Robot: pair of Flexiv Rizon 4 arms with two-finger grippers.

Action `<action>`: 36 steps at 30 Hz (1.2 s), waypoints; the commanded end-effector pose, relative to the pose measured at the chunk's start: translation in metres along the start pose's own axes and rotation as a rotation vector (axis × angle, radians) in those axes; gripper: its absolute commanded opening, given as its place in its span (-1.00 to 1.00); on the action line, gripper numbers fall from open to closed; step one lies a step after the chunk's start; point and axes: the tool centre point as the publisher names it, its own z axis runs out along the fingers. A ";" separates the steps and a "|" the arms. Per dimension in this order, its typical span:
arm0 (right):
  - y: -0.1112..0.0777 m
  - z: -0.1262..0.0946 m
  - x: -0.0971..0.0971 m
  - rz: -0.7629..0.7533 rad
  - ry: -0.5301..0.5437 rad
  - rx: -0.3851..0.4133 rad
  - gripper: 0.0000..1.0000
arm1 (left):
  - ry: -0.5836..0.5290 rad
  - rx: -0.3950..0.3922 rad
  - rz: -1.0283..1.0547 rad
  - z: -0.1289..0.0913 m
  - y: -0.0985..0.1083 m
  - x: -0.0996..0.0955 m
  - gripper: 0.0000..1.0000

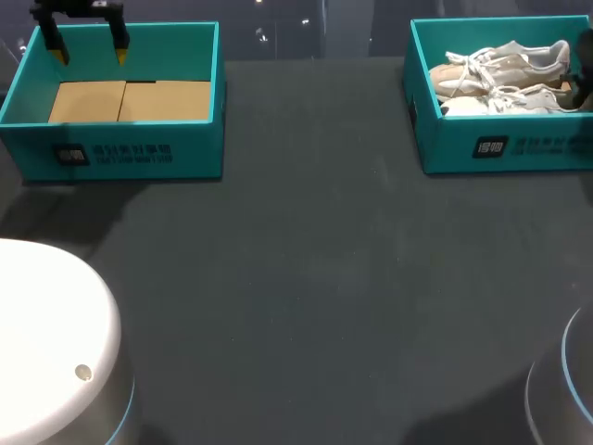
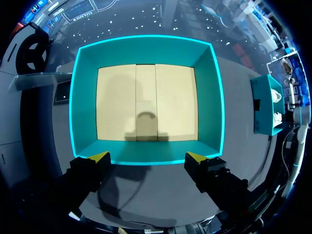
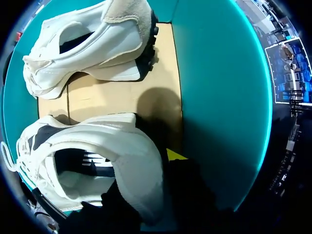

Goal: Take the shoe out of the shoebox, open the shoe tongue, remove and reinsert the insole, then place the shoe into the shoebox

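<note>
Left gripper [image 2: 147, 157] spread-fingered over teal cardboard box [image 2: 146, 44] near edge, right gripper [image 3: 151, 190] at white sneaker [image 3: 97, 146] heel beside teal shoebox [image 3: 219, 97] wall, grip unclear

Right gripper [image 3: 145, 184] low inside teal shoebox [image 3: 219, 97], near one teal wall. Heel of near shoe [image 3: 97, 146] right at gripper, hiding part of it; shoe white, opening dark-lined and facing up, laces at its distant end. Far shoe [image 3: 87, 44] ahead of gripper, apart from near shoe: white, beige heel patch, dark sole edge. Bare cardboard floor [image 3: 122, 97] between the two shoes, dark shadow on it just ahead of gripper.
</note>
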 end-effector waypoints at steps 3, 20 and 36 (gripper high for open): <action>-0.004 -0.014 -0.003 0.009 -0.005 -0.006 -1.00 | 0.000 -0.001 0.000 0.000 0.000 0.000 1.00; 0.003 -0.077 -0.011 0.069 -0.029 0.000 -1.00 | 0.000 -0.001 0.000 0.000 0.000 0.000 1.00; -0.010 -0.167 -0.011 0.102 -0.074 -0.029 -1.00 | 0.000 -0.001 0.000 0.000 0.000 0.000 1.00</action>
